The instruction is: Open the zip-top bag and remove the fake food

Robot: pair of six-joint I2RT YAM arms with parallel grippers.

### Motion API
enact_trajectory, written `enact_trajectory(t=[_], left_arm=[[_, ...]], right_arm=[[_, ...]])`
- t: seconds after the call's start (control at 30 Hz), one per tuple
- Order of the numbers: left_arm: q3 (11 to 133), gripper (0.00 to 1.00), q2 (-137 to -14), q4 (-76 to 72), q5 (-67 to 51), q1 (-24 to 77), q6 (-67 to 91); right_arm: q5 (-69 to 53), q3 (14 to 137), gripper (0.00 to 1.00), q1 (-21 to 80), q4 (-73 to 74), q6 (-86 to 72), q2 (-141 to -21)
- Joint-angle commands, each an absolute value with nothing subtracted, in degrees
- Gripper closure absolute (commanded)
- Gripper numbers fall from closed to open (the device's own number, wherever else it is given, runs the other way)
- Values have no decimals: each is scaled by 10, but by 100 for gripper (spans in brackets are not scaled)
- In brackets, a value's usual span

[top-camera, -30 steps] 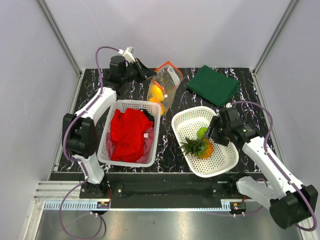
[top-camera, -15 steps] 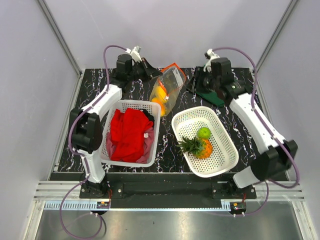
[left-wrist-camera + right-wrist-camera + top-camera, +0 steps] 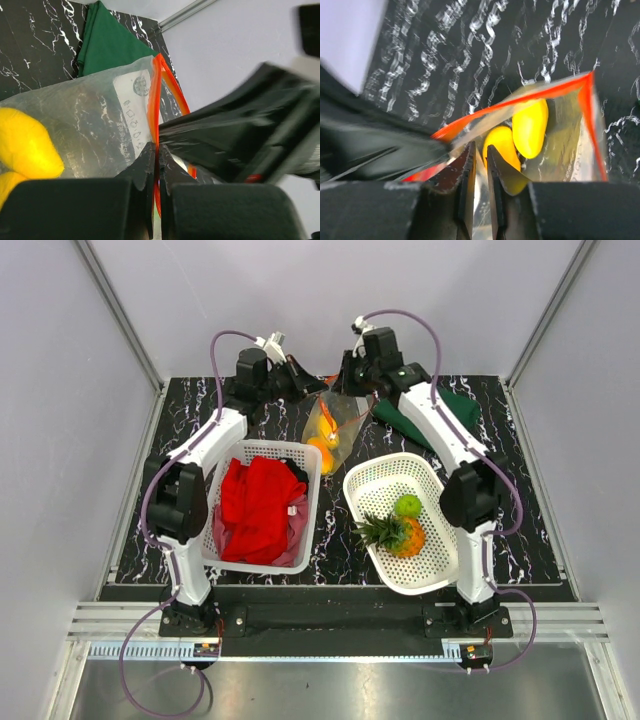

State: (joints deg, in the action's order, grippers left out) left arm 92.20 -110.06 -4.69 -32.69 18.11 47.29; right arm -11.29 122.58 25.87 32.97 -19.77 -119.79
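The zip-top bag is held up at the back of the table, its red-orange mouth open. My left gripper is shut on the zip strip; the jaws pinch it tight. My right gripper is at the mouth from the other side. Its jaws stand a narrow gap apart, astride one clear wall of the bag. Two yellow oblong pieces lie inside; an orange piece shows lower in the bag. The green fruit and the pineapple lie in the oval white basket.
A rectangular white basket with a red cloth stands at the left. A folded green cloth lies at the back right and shows in the left wrist view. The two grippers are very close together at the bag.
My right arm has swung from the oval basket, round the back right, to the bag's mouth. The green fruit now lies in that basket. My left gripper has kept its hold.
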Motion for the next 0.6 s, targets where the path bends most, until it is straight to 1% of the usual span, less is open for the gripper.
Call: enact_trajectory(t=[0.0, 0.1, 0.27, 0.33, 0.47, 0.53, 0.57], left_arm=[[932, 100, -1122, -90, -347, 178, 485], [937, 100, -1131, -92, -341, 177, 483], [947, 100, -1141, -89, -328, 176, 485], [949, 100, -1142, -83, -314, 175, 482], [956, 100, -1146, -84, -315, 171, 483], [963, 100, -1149, -77, -317, 170, 480], [963, 100, -1148, -78, -315, 170, 479]], right_arm=[[-65, 1249, 81, 270, 376, -198, -1227], [-43, 1233, 80, 270, 367, -187, -1225], [-67, 1252, 75, 270, 362, -178, -1271], [-83, 1259, 75, 270, 367, -185, -1285], [-76, 1238, 74, 270, 362, -198, -1289], [-74, 1227, 72, 270, 357, -196, -1288], [-73, 1229, 69, 270, 356, -193, -1294]])
